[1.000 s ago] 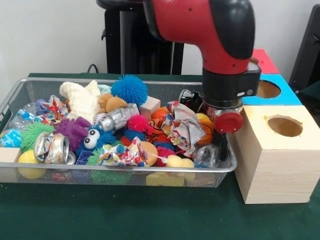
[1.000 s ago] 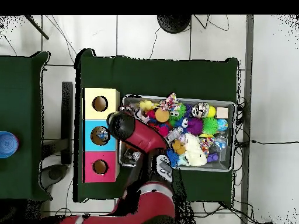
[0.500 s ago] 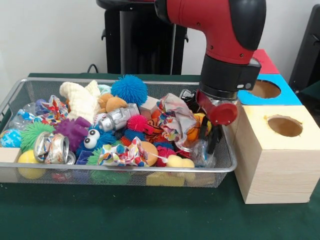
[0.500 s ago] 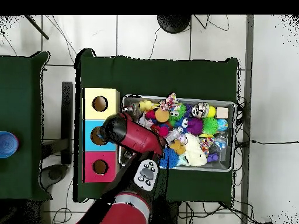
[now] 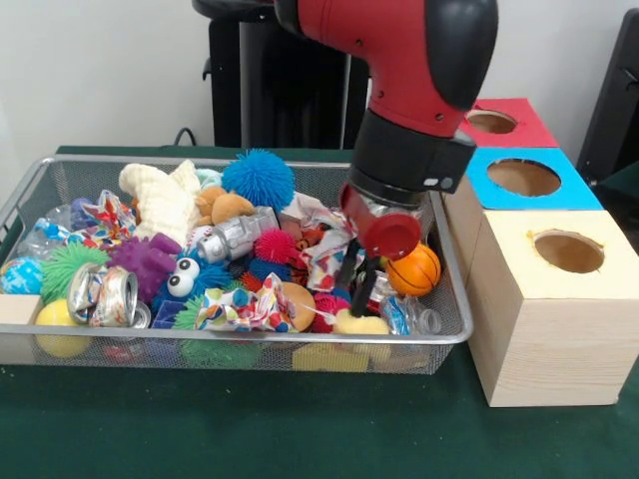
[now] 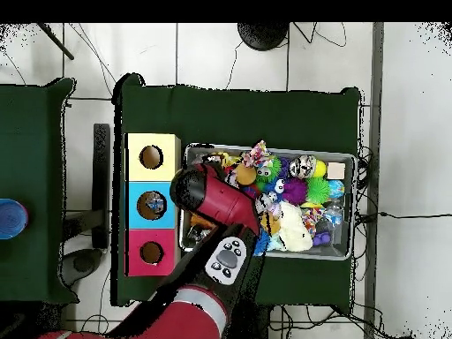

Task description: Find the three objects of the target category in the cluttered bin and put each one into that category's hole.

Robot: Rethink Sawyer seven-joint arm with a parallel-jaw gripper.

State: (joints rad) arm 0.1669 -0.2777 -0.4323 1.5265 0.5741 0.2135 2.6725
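Note:
A wire mesh bin is packed with mixed items: a crumpled patterned wrapper, an orange ball, a silver can, crushed cans, a blue spiky ball and clear crushed plastic. My gripper hangs low in the bin's right half, between the wrapper and the orange ball. Its two black fingers stand apart, open, and I see nothing held. In the overhead view the arm covers the gripper and the bin's left end.
Three boxes with round holes stand right of the bin: a plain wood one, a blue one and a red one. From above, something lies inside the blue box's hole. A white plush and wooden blocks share the bin.
The gripper swung left from the bin's right wall toward the middle. The crumpled wrapper shifted left with it, which uncovered the orange ball.

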